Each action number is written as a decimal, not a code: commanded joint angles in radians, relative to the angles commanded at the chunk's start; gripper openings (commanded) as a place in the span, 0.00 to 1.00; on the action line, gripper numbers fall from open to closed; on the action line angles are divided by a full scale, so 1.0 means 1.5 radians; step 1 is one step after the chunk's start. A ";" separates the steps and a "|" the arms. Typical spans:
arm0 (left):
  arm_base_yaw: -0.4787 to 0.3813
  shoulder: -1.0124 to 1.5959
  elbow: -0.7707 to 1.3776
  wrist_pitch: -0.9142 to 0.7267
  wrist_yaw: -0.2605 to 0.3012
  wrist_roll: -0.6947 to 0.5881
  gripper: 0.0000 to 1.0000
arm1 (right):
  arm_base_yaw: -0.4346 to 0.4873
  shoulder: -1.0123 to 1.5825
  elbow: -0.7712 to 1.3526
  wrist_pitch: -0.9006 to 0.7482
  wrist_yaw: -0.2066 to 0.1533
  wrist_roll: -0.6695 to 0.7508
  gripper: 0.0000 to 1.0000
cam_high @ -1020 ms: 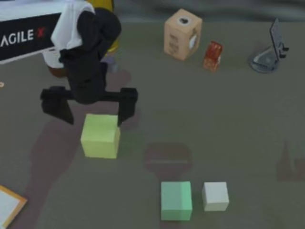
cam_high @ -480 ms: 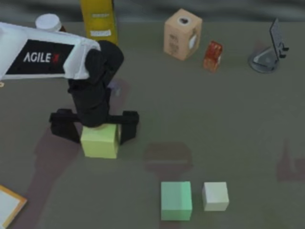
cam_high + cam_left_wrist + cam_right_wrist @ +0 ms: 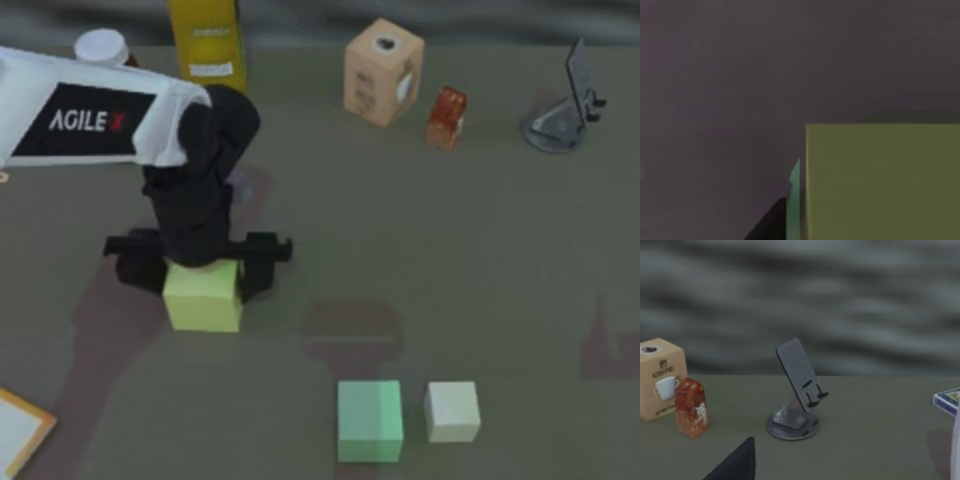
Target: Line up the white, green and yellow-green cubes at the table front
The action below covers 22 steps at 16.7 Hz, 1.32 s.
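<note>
One green cube (image 3: 794, 200) to front right of yellow-green cube (image 3: 882, 182), plain in top view.

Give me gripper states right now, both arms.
Left gripper: shut on the yellow-green cube.
Right gripper: not in the top view; cannot tell.

Left end effector (image 3: 203, 262) hides far part of yellow-green cube (image 3: 203, 305). Right end effector out of top view.
</note>
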<state>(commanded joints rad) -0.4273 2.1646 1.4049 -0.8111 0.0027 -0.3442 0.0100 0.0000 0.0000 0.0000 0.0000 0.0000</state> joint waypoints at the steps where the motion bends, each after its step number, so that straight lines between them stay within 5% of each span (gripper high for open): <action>1: 0.000 0.000 0.000 0.000 0.000 0.000 0.47 | 0.000 0.000 0.000 0.000 0.000 0.000 1.00; 7: 0.000 0.000 0.000 0.000 0.000 0.000 0.02 | 0.000 0.000 0.000 0.000 0.000 0.000 1.00; 17: 0.001 -0.006 0.003 -0.005 -0.002 0.002 0.00 | 0.000 0.000 0.000 0.000 0.000 0.000 1.00; 22: 0.008 -0.042 0.057 -0.101 -0.003 0.000 0.00 | 0.000 0.000 0.000 0.000 0.000 0.000 1.00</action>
<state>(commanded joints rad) -0.4152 2.1010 1.4906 -0.9624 -0.0012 -0.3448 0.0100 0.0000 0.0000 0.0000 0.0000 0.0000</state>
